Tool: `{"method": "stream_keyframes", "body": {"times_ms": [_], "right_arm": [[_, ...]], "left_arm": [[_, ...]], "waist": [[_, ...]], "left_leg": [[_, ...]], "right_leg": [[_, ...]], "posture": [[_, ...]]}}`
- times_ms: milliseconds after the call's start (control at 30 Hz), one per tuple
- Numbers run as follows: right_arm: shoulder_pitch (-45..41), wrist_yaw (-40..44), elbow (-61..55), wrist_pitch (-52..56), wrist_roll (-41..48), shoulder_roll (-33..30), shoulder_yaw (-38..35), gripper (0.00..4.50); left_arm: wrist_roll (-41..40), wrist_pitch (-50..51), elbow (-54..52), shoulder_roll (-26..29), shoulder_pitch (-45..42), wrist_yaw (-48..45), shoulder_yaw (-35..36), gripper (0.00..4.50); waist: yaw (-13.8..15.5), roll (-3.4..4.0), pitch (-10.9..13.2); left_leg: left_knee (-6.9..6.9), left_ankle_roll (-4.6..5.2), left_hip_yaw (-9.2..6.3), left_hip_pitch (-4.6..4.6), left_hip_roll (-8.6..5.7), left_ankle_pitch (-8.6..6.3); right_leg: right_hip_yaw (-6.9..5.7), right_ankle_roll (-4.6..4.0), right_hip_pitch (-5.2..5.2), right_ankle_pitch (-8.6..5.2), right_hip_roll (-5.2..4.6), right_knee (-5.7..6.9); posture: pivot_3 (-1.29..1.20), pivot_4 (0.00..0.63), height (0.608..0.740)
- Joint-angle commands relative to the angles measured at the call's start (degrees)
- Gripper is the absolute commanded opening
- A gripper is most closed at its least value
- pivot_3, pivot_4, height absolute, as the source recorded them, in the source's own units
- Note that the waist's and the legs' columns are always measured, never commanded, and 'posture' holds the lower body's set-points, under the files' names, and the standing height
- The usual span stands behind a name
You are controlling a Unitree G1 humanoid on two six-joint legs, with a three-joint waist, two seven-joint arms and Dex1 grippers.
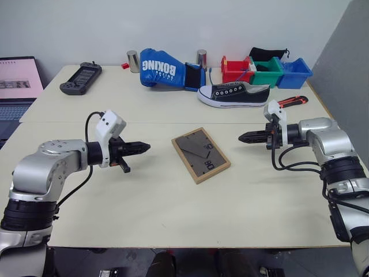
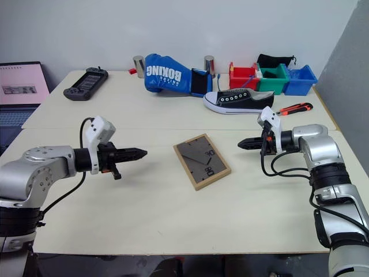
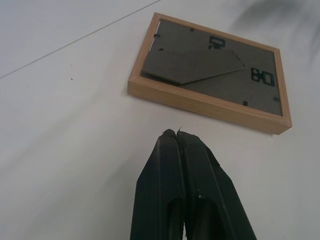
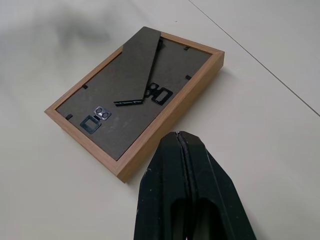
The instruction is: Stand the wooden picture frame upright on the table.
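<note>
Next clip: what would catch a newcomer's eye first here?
The wooden picture frame lies face down mid-table, dark backing and prop up. The left end effector and right end effector, both shut, point at it from either side without touching. Behind, a blue boxing glove and black sneaker crowd the table's far edge.

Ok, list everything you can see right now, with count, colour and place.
wooden picture frame: 1, light wood, lying back-up mid-table
table: 1, cream
boxing glove: 1, blue, far side
sneaker: 1, black and white, beside the glove
metal cylinders: 2, silver, behind the glove
bins: 3, red, green, blue, far right
utility knife: 1, orange-black, right of the sneaker
game controller: 1, dark, far left
laptop: 1, pink screen, left edge
left hand: shut, left of the frame
right hand: shut, right of the frame
</note>
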Motion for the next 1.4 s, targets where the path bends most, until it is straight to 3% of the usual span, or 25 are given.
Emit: {"method": "stream_keyframes", "body": {"times_ms": [33, 233, 500, 800, 1400], "right_arm": [[-2.0, -0.5, 1.8, -3.2, -1.1, 1.5, -0.2, 0.00], [-2.6, -11.7, 9.2, -16.4, -11.0, 5.7, 4.0, 0.00], [1.6, -10.8, 4.1, -15.7, -10.6, 8.8, 4.1, 0.00], [7.5, -3.3, -8.9, -8.6, -8.2, 6.1, 5.0, 0.00], [8.7, -4.1, -13.3, -4.4, -7.6, 9.5, 6.3, 0.00]], "left_arm": [[3.7, -4.0, 1.0, -2.9, -1.6, 2.5, -2.9, 0.03], [10.3, -8.4, 6.7, -10.0, -4.2, 5.8, -9.8, 0.03], [16.5, -14.5, 17.3, -17.9, -9.4, 10.0, -12.2, 0.03], [19.4, -18.0, 22.3, -19.4, -11.5, 8.7, -12.3, 0.03], [23.8, -23.0, 30.3, -23.0, -16.1, 7.2, -12.5, 0.03]], "waist": [[0.0, 0.00, 0.0], [0.1, -0.01, 0.0], [0.0, -0.01, 0.0], [-0.1, -0.01, 0.0], [0.0, -0.02, 0.0]], "left_leg": [[0.00, 0.00, 0.00, 0.01, 0.00, 0.00], [0.09, 0.00, 0.00, 0.00, -0.03, 0.00], [0.14, -0.01, -0.02, -0.02, -0.04, 0.01], [0.14, -0.01, -0.07, 0.00, -0.05, 0.00], [0.17, -0.01, -0.12, -0.01, -0.06, 0.01]], "right_leg": [[0.00, 0.00, 0.01, 0.00, 0.00, 0.00], [0.01, 0.00, 0.02, 0.00, -0.02, 0.03], [-0.01, 0.00, 0.01, 0.01, -0.02, 0.09], [-0.03, 0.00, 0.02, 0.01, -0.03, 0.09], [-0.08, 0.00, 0.03, 0.01, -0.03, 0.10]], "posture": [[0.00, 0.150, 0.740], [0.00, 0.150, 0.740], [0.00, 0.150, 0.740], [0.00, 0.150, 0.740], [0.00, 0.150, 0.740]]}}
